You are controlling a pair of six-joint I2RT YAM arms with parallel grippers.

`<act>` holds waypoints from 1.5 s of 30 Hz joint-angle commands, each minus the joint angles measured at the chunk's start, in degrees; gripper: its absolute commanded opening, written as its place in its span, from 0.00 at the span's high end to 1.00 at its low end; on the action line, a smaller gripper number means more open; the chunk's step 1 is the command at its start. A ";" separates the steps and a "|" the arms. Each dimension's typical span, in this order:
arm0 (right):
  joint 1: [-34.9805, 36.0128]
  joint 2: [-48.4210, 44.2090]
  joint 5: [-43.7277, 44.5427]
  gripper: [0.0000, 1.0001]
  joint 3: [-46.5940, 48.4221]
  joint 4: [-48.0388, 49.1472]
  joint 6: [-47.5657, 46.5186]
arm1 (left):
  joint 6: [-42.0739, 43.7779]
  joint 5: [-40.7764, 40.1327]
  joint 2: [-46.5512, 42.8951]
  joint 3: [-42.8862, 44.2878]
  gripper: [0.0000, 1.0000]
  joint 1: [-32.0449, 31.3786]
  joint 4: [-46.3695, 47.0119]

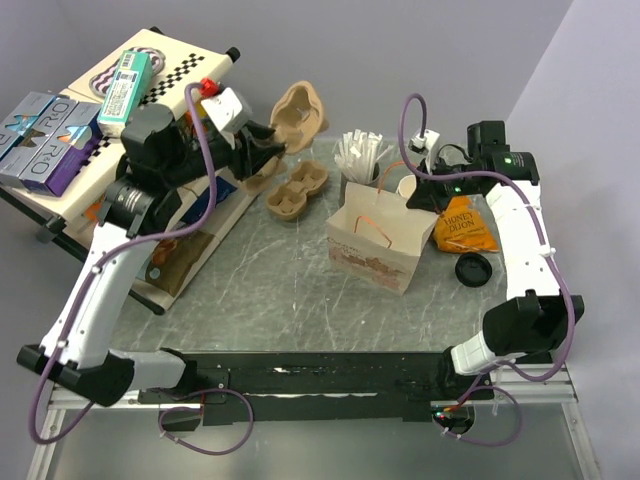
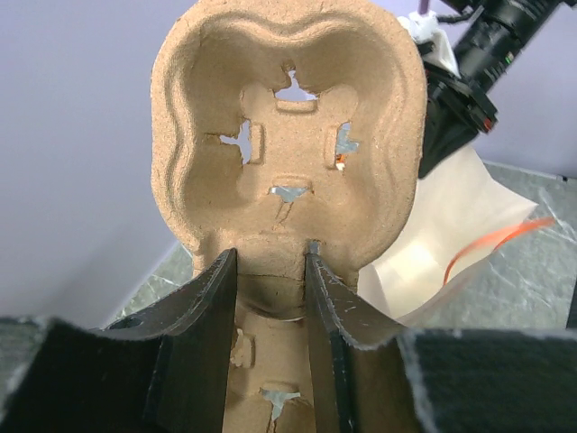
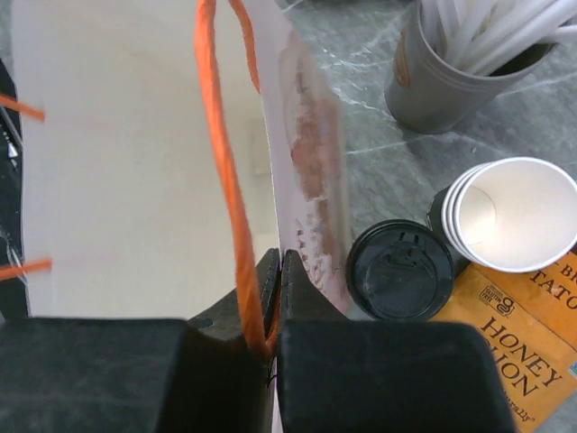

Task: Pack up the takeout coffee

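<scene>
As lilac walls (image 1: 400,40) rise, coffee (image 3: 401,271) tops marbled table (image 1: 300,290).

Two pulp carriers (image 1: 300,112) (image 1: 297,190), one bag (image 1: 380,245), one coffee (image 3: 401,271)

The takeout coffee (image 3: 401,271) stands hemmed between the paper bag (image 3: 311,153) and white cups (image 3: 514,216), its black lid on.

This was a robotics lab staged as a coffee takeout stand. Two white robot arms (image 1: 90,290) stood bolted to a black rail (image 1: 300,378) along the bottom edge of a marbled counter (image 1: 290,290), before bare lilac walls (image 1: 420,40). A checkerboard-edged board (image 1: 175,70) lay upper left. Café stock showed too: a pulp cup carrier (image 1: 300,112), straws (image 1: 362,150), white paper cups (image 3: 518,212), a paper bag (image 1: 380,245) and a takeout coffee (image 3: 401,271).
</scene>
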 commanded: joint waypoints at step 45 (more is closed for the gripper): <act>14.96 -24.54 3.16 1.00 -15.91 6.91 15.98 | 19.15 5.31 -8.57 -30.01 0.99 -31.29 37.55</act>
